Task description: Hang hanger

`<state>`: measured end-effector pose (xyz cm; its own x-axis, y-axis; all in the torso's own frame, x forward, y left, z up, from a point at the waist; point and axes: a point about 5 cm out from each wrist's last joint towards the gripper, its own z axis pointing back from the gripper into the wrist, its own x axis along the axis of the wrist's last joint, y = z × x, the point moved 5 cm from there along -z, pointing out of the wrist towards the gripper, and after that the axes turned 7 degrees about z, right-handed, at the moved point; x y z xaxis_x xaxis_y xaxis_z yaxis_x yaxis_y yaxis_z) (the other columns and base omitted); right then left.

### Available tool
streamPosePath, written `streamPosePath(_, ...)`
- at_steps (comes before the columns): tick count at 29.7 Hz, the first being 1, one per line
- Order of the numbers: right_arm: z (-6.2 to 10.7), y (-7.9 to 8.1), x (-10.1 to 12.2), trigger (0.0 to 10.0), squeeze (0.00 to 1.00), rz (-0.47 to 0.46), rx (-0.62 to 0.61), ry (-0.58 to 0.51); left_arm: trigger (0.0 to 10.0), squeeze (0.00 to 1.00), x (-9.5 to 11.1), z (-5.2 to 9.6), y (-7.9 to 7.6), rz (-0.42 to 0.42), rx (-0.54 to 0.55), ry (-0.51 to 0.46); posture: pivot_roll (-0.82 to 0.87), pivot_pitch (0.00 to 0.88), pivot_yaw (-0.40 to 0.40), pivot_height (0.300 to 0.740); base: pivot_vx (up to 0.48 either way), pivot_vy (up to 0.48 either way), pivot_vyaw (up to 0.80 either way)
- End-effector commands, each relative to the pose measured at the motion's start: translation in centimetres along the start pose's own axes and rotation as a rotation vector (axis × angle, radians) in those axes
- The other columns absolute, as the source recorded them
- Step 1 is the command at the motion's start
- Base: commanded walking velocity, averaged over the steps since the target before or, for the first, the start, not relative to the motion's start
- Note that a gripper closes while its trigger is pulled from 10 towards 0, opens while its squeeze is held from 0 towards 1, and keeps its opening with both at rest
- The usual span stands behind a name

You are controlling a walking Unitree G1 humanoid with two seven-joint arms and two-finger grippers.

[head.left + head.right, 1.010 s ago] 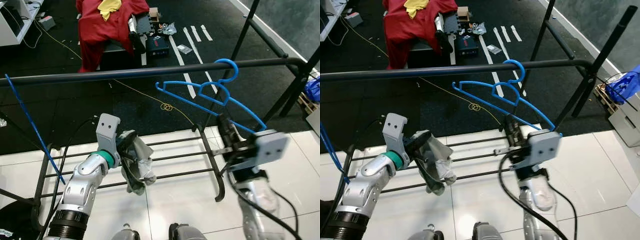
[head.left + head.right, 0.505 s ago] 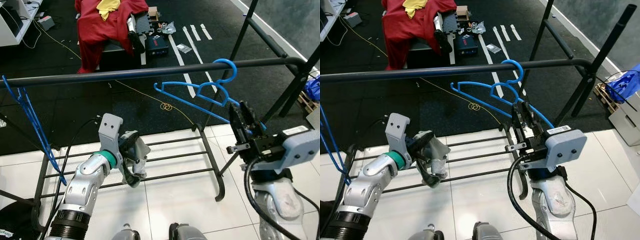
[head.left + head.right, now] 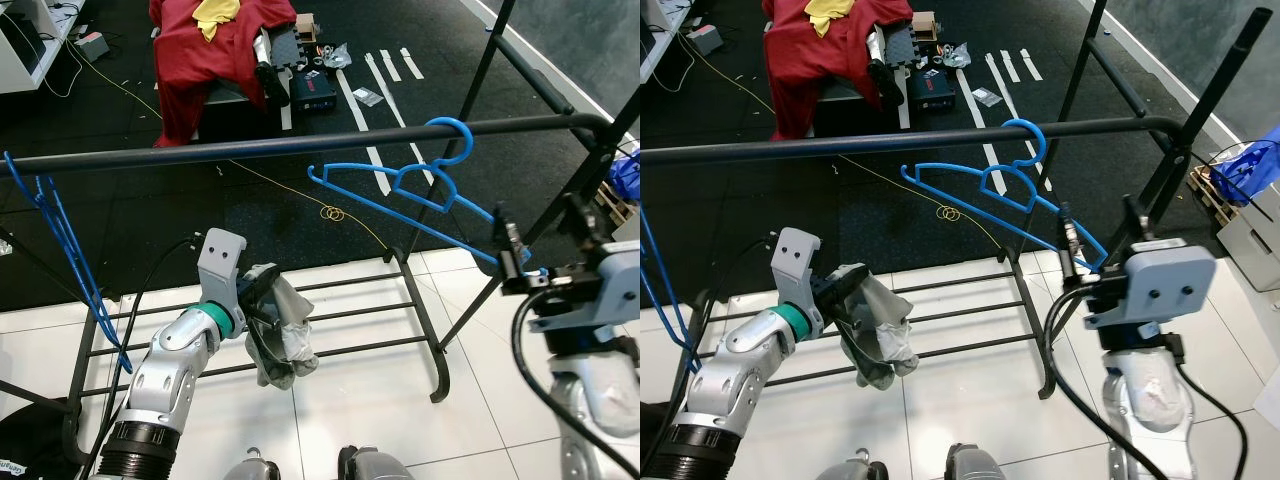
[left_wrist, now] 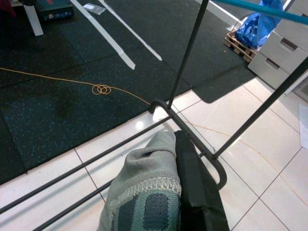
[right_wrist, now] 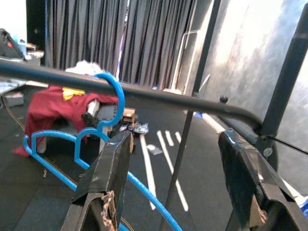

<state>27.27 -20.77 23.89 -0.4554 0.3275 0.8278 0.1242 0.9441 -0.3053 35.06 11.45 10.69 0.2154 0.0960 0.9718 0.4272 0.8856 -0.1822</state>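
Note:
A blue hanger (image 3: 400,192) hangs by its hook (image 3: 452,132) on the black rail (image 3: 250,148), tilted down to the right. My right gripper (image 3: 540,232) stands open beside the hanger's low right end, with its fingers apart from it. In the right wrist view the hanger (image 5: 103,144) shows between the two spread fingers (image 5: 108,168), ahead of them. My left gripper (image 3: 262,325) is low at the left over the rack's bottom bars, shut on a grey cloth (image 3: 285,340) that droops from it.
A second blue hanger (image 3: 60,235) hangs at the rail's left end. The rack's bottom bars (image 3: 340,315) and slanted posts (image 3: 480,75) stand in front. A red garment (image 3: 215,45) lies on a bench far back. A blue bag (image 3: 628,178) sits at the right.
My right gripper has moved up and right toward the hanger's low end, open. The hanger stays on the rail. The grey cloth in my left gripper swung a little.

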Motion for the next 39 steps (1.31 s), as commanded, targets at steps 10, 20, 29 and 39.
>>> streamPosePath(10,-2.3,-1.4,-3.0,10.0,0.0,-0.191,0.206,0.11,10.0,0.0,0.0,-0.1,0.5,-0.009,0.034,0.007,-0.09,0.107,0.061,0.74,0.0,0.0,0.0)
streamPosePath(20,-4.0,-3.0,-2.8,10.0,0.0,-0.184,0.428,0.113,10.0,0.0,0.3,0.1,0.8,-0.016,0.04,0.005,-0.09,0.117,0.063,0.74,0.0,0.0,0.0)
streamPosePath(29,-3.9,-2.7,-2.6,10.0,0.0,-0.261,0.689,0.131,10.0,0.0,0.5,0.1,0.6,-0.014,0.038,0.0,-0.09,0.133,0.054,0.74,0.0,0.0,0.0)
streamPosePath(39,-4.3,-2.2,-2.8,10.0,0.0,-0.263,0.819,0.127,10.0,0.0,0.5,0.3,0.6,-0.017,0.035,0.004,-0.08,0.145,0.053,0.74,0.0,0.0,0.0)
